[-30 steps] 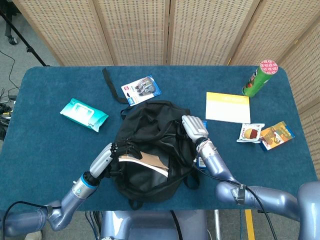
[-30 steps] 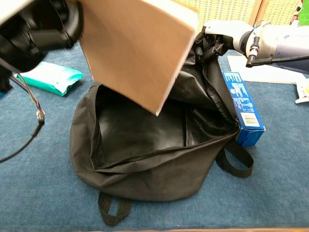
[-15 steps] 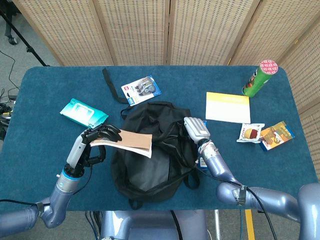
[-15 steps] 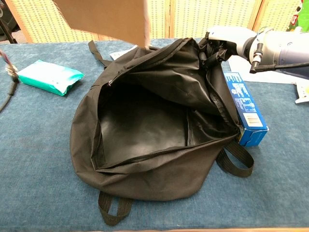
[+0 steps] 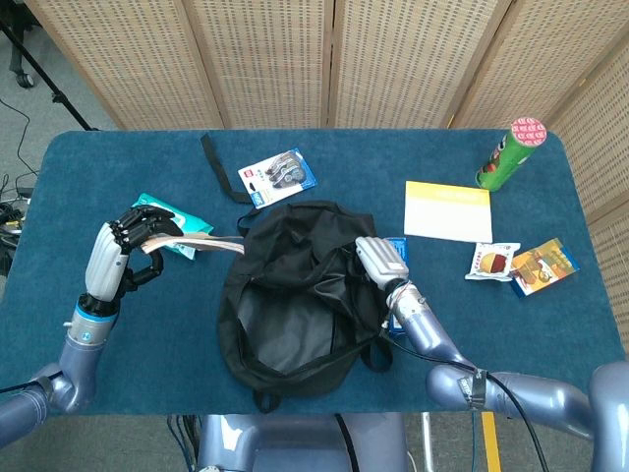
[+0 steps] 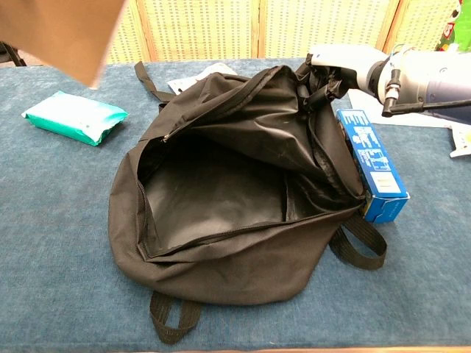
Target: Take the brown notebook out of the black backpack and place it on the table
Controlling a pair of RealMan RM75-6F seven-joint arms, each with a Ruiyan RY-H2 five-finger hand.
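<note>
The black backpack (image 5: 295,295) lies open in the middle of the blue table (image 5: 324,157), its inside empty in the chest view (image 6: 221,198). My left hand (image 5: 123,251) holds the brown notebook (image 5: 201,246) in the air to the left of the bag, above the teal wipes pack. In the chest view the notebook (image 6: 62,33) fills the top left corner. My right hand (image 5: 381,261) grips the bag's upper right rim; the chest view shows this hand (image 6: 335,66) pinching the black fabric.
A teal wipes pack (image 6: 73,118) lies left of the bag. A blue box (image 6: 372,165) sits against its right side. Further off are a carded item (image 5: 280,177), a yellow pad (image 5: 447,209), snack packs (image 5: 526,264), a green can (image 5: 511,152) and a loose strap (image 5: 221,167).
My left hand has lifted the notebook out of the backpack and carried it leftward, clear of the bag. My right hand has kept its grip on the rim.
</note>
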